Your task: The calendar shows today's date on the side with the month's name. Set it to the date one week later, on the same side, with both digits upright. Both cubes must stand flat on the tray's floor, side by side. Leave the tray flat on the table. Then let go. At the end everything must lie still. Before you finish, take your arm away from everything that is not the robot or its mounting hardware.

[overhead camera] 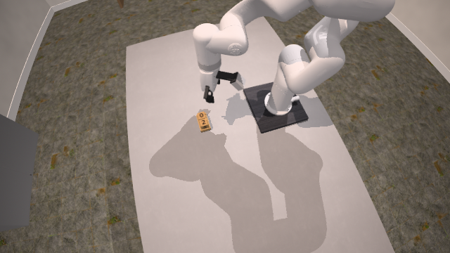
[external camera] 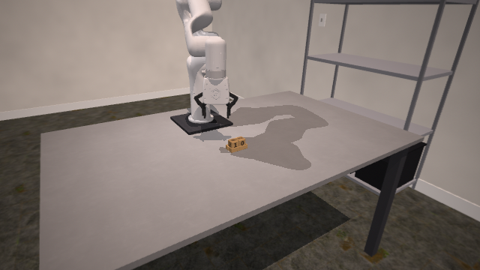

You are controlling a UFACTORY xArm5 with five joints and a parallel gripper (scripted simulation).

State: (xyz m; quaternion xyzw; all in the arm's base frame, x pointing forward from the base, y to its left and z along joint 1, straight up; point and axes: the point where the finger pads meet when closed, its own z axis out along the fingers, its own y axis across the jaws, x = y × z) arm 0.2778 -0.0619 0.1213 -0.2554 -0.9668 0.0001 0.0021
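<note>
A small wooden calendar (overhead camera: 203, 122) stands on the table: a flat tray with two cubes side by side in it. In the top view the cubes' top faces show 0 and 2. In the exterior view the calendar (external camera: 236, 144) shows 1 and 0 on its near side. My gripper (overhead camera: 221, 86) hangs above the table between the calendar and the robot's base, fingers pointing down. It is open and empty, and it shows in the exterior view (external camera: 215, 111) too, well clear of the cubes.
The robot's black base plate (overhead camera: 275, 107) sits behind the calendar. A metal shelf rack (external camera: 379, 67) stands past the table's right side, with a dark bin (external camera: 390, 169) under the table edge.
</note>
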